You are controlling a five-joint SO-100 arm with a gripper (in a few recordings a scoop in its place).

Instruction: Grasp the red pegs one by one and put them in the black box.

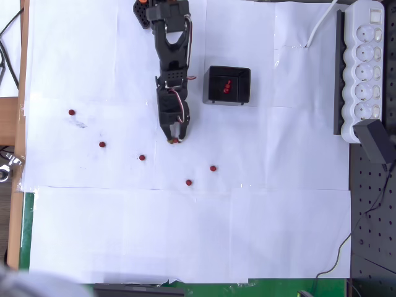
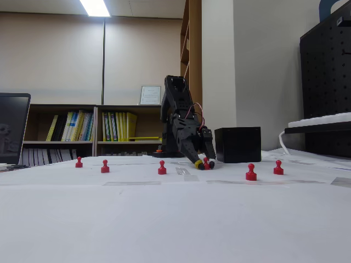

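Black gripper (image 1: 175, 140) at upper centre of the overhead view, seemingly clenched on a red peg (image 2: 206, 162) mostly hidden between its fingers, black box (image 1: 228, 85) to its right holding two pegs, five pegs loose on white paper (image 1: 185, 235).

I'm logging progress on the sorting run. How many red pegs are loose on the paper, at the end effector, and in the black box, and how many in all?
Loose on the paper: 5, from the far-left peg to the right one.
At the end effector: 1.
In the black box: 2, as far as the overhead view shows.
Total red pegs: 8.
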